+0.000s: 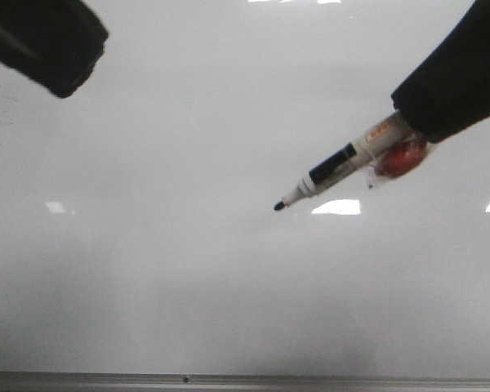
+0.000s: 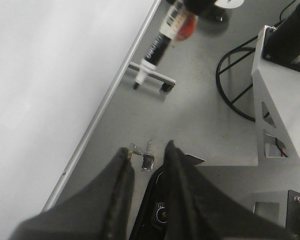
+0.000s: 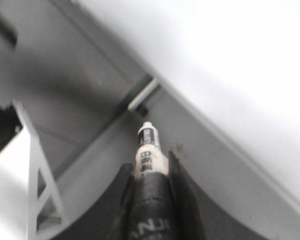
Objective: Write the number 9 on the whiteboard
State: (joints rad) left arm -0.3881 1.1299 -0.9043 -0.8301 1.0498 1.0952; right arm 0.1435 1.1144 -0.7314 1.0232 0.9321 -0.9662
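The front view shows the right hand pinching the marker over the whiteboard; left hand spread.

The whiteboard lies bare across its middle and lower span, giving open passage there. The left end effector occupies only the upper left corner. From the upper right, the right end effector and its marker slant inward, blocking that side down to the tip.
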